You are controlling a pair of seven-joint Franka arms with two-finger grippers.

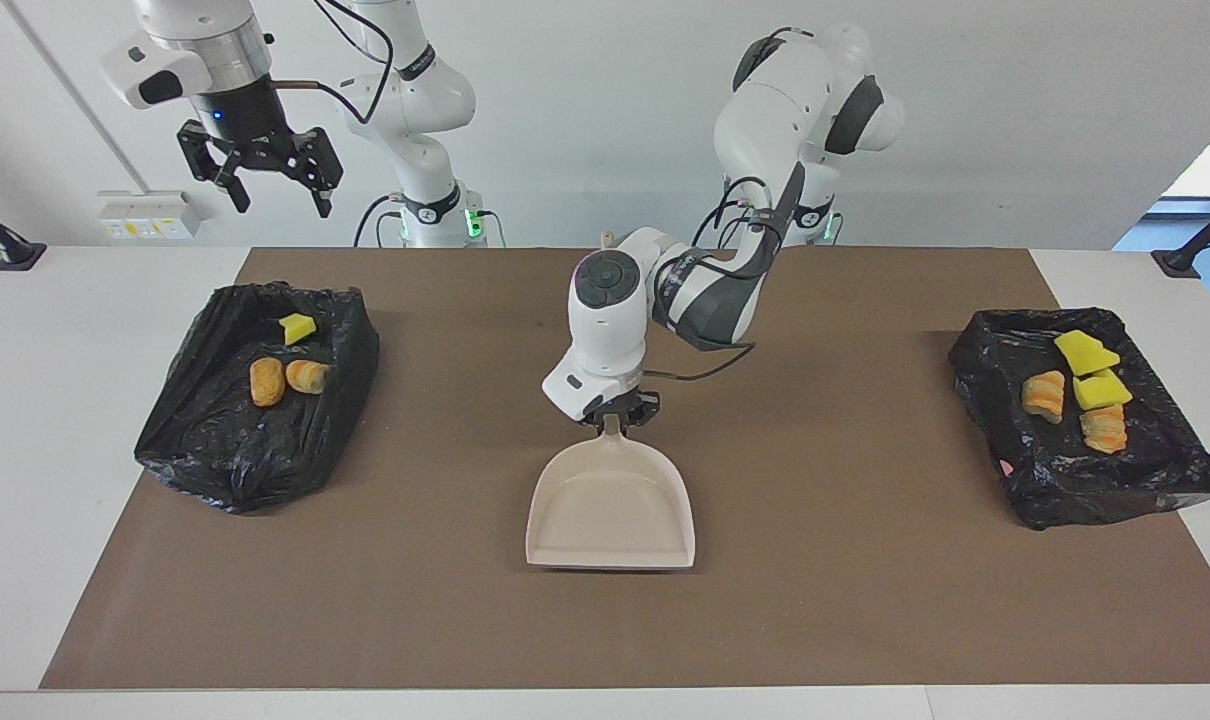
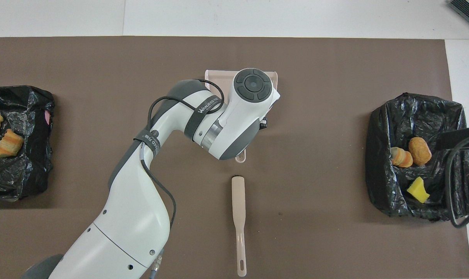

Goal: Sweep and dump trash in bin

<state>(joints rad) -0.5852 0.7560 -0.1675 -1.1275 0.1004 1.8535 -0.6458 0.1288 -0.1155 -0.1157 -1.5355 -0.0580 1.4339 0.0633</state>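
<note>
Yellow sponge and tan bread scraps (image 1: 1078,390) all binned; left gripper (image 1: 616,411) clamps beige plastic dustpan (image 1: 610,510) at frame centre, wide-open right gripper (image 1: 262,173) upper left; careless release could tip it.

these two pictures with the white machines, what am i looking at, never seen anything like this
You see two robot arms at a table covered by a brown mat. One picture is taken from across the table, facing the arms; the other from high above their end, looking down.

The left arm reaches to the middle of the table. Its gripper is shut on the handle of a beige dustpan, which is empty. The right gripper hangs open, high above the table's edge at its own end, waiting.

A beige brush lies on the mat, nearer the robots than the dustpan.

At each end sits a bin lined with a black bag. The bin at the right arm's end holds three scraps, the other bin four, yellow and orange.
</note>
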